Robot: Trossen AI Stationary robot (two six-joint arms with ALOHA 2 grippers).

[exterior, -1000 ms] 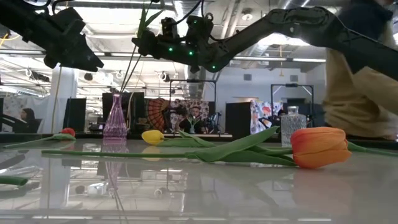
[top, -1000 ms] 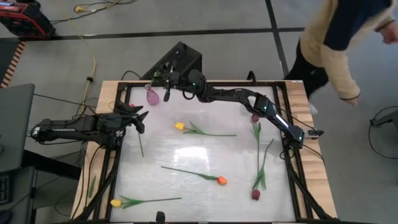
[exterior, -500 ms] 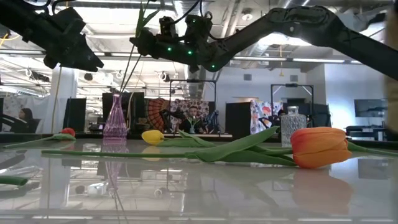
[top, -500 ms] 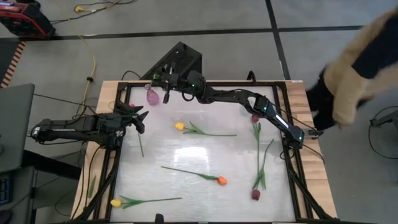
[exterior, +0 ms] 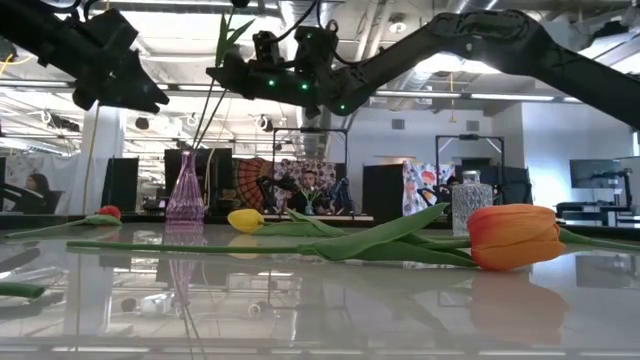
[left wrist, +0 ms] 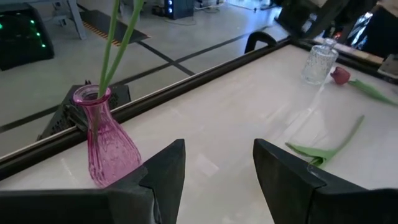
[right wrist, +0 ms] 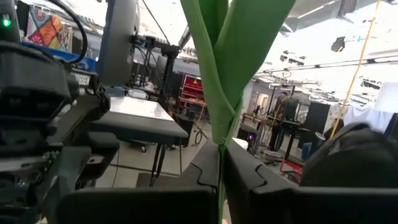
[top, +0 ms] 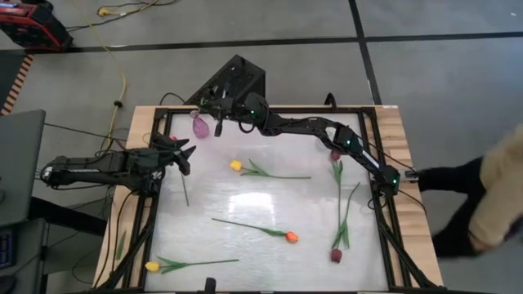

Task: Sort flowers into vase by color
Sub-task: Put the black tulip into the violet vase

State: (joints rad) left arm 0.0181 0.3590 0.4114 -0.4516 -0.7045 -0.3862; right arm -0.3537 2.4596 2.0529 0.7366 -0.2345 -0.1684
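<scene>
My right gripper is over the table's far left corner, above the pink glass vase, shut on a tulip's green stem. The stem slants down into the vase's mouth; its head is out of view. My left gripper is open, on the table's left side just short of the vase, and touches nothing. Loose tulips lie flat on the table: a yellow one, an orange one, another yellow one, a maroon one and another maroon one. My right gripper pinches the tulip's stem between its two fingers, just below the leaves, which stand up past the fingers. The fingers reach it from the table's right, roughly level and across the stem. The stem hangs slanting below the hold, with its lower end in the pink vase's mouth.
A clear glass vase stands near the table's far right, beside a maroon tulip head. A black frame rims the table, and a dark box sits beyond the far edge. A person stands off the right side.
Both arms have stayed almost still, with the stem hanging into the pink vase throughout. The person beyond the table's far right corner has moved away along the right side toward the near end.
</scene>
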